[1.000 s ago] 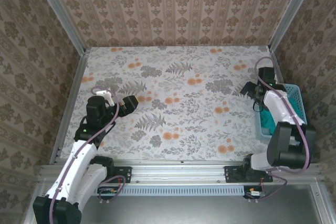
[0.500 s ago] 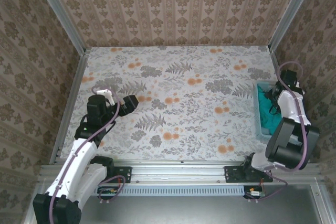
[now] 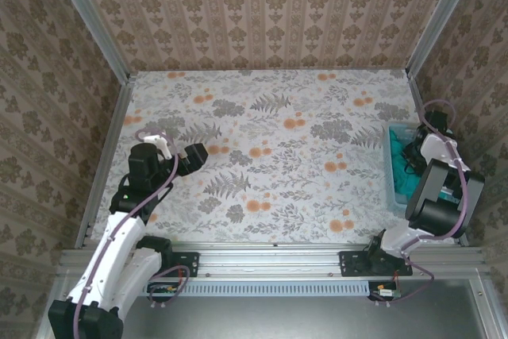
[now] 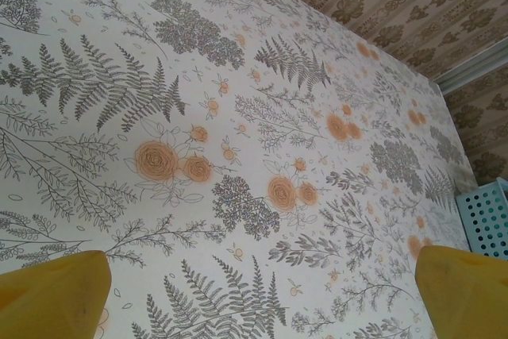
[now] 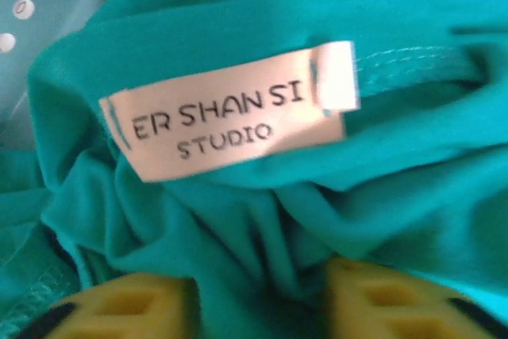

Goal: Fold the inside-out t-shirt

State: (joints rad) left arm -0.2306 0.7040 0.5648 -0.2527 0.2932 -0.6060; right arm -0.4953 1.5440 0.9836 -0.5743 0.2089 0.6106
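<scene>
Teal t-shirt [image 5: 238,220]: soft, crumpled in deep folds, stitched hem at lower left. White tag [image 5: 230,121] faces out, reads ER SHAN SI STUDIO. My right jaws are closing on fold of fabric, yellow pads [image 5: 135,307] either side. Lettering legible at right wrist, too small from above. Top view gives place: t-shirt heaped in light-blue basket [image 3: 391,172] at right edge of counter [image 3: 278,156]. My left jaws spread wide over floral counter, well apart from basket.

White tag [image 5: 230,109] on bunched teal t-shirt [image 5: 238,228]
</scene>
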